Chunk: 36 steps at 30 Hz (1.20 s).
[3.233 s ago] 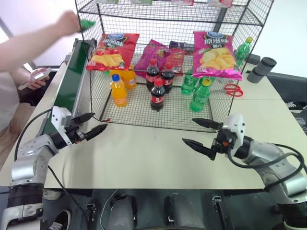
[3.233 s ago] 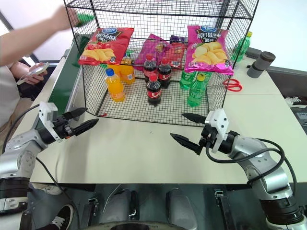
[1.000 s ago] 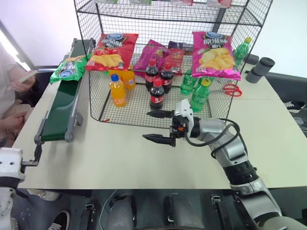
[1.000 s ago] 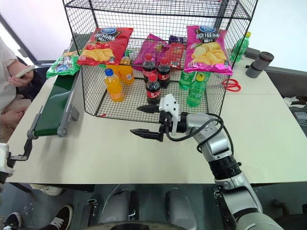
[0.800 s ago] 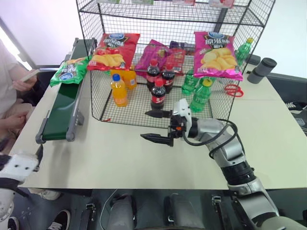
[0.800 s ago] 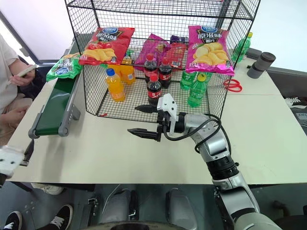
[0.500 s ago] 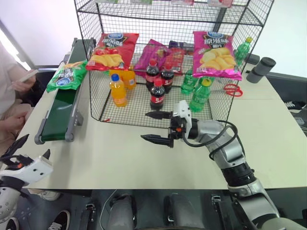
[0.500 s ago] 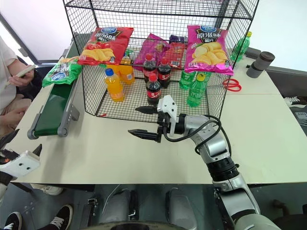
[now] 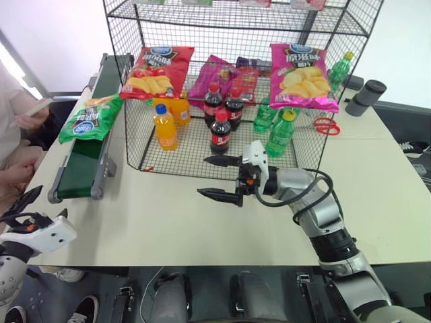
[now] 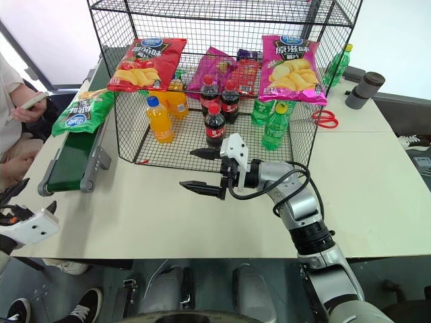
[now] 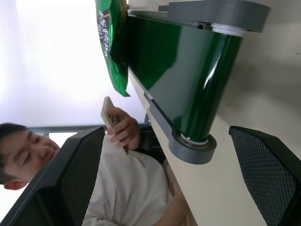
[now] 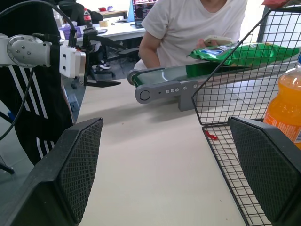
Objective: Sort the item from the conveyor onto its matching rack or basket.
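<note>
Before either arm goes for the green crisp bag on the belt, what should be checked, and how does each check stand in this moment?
1. Green crisp bag lies on the conveyor, free of any grip: ok.
2. Left gripper open: ok.
3. Right gripper open and holding nothing: ok.
4. Left gripper near the bag: not ok; it sits at the table's near corner, off the belt's end.
5. Free space on the rack shelf between the red crisp bag and the pink crisp bag: cannot tell.
</note>
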{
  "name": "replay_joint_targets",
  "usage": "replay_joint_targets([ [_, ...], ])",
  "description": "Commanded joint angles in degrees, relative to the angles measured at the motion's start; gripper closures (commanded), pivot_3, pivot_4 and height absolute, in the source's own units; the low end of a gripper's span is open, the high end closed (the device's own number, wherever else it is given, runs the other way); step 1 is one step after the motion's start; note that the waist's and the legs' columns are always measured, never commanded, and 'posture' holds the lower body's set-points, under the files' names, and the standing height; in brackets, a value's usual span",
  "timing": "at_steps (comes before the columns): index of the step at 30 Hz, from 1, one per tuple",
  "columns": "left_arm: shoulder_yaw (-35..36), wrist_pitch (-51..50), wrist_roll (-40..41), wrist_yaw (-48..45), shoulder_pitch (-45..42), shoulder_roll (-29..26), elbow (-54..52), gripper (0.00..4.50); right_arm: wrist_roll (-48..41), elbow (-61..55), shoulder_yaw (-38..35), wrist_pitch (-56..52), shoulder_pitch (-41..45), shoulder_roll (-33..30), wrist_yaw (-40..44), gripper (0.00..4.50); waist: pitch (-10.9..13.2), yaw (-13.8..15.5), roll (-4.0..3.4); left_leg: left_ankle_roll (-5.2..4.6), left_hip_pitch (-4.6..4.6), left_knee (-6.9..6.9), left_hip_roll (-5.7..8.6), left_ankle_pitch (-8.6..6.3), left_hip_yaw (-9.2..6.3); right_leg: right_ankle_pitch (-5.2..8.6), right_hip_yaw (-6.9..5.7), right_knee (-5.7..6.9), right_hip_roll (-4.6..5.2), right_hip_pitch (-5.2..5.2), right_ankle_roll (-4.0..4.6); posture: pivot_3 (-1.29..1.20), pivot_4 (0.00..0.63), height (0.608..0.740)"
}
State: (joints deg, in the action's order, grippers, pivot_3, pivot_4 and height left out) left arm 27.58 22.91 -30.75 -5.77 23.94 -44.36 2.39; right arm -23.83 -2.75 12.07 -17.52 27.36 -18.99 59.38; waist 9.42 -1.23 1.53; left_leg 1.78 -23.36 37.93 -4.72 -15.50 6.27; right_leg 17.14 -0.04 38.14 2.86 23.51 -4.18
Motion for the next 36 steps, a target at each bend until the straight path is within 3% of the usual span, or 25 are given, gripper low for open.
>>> replay_joint_targets([
  [1, -0.08, -0.19, 0.34, 0.85, 0.08, -0.43, -1.04, 0.00, -0.61, -2.51, -0.30, 0.69, 0.22, 0.98, -0.56, 0.08, 0.00, -0.03, 0.00, 0.00, 0.00, 0.00, 0.00, 0.00, 0.00, 0.00, 0.00, 0.00, 0.00, 0.00, 0.00, 0.00, 0.150, 0.740],
  [15, -0.68, 0.64, 0.06, 1.96, -0.55, -2.80, 0.65, 0.00, -2.46, -5.15, 1.11, -3.52, -0.80, -1.02, 2.95, 0.08, 0.00, -0.04, 0.00, 0.00, 0.00, -0.01, 0.00, 0.00, 0.00, 0.00, 0.00, 0.00, 0.03, 0.00, 0.01, 0.00, 0.150, 0.740],
  [36, -3.74, 1.17, 0.05, 2.25, -3.77, -4.99, 2.89, 0.00, 1.11, -3.88, 1.56, 0.85, -1.41, -0.45, 0.83, 0.08, 0.00, -0.10, 0.00, 0.01, -0.01, -0.04, 0.00, 0.00, 0.00, 0.00, 0.00, -0.01, 0.05, 0.02, 0.03, 0.00, 0.150, 0.740],
])
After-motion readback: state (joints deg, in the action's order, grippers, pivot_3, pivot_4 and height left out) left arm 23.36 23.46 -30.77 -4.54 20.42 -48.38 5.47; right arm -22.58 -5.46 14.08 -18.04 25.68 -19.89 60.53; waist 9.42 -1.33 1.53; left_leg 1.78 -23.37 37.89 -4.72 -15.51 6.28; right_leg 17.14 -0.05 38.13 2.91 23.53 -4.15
